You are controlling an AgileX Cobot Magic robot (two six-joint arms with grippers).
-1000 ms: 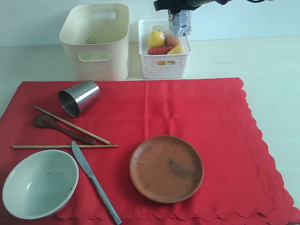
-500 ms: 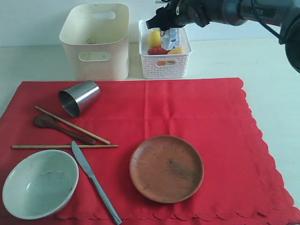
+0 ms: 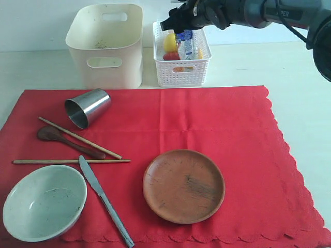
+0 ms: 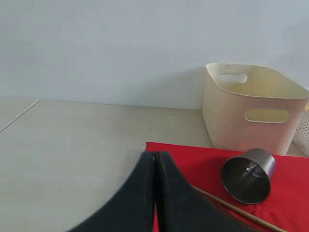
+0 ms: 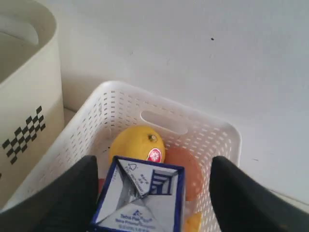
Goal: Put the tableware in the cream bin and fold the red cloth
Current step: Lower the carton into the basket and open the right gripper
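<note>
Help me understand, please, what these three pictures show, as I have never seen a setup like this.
This is a robot with two arms, each ending in a gripper. The wide picture comes from a camera off the arms. The other two come from a camera on each wrist, looking out past that arm's gripper.

On the table lies a red cloth. On it are a steel cup lying on its side, two chopsticks, a wooden spoon, a knife, a whitish bowl and a brown plate. Behind the cloth stand a cream bin and a white basket holding a lemon and a milk carton.

The right gripper hangs open over the basket, its fingers spread either side of the carton. The left gripper is shut and holds nothing.
</note>
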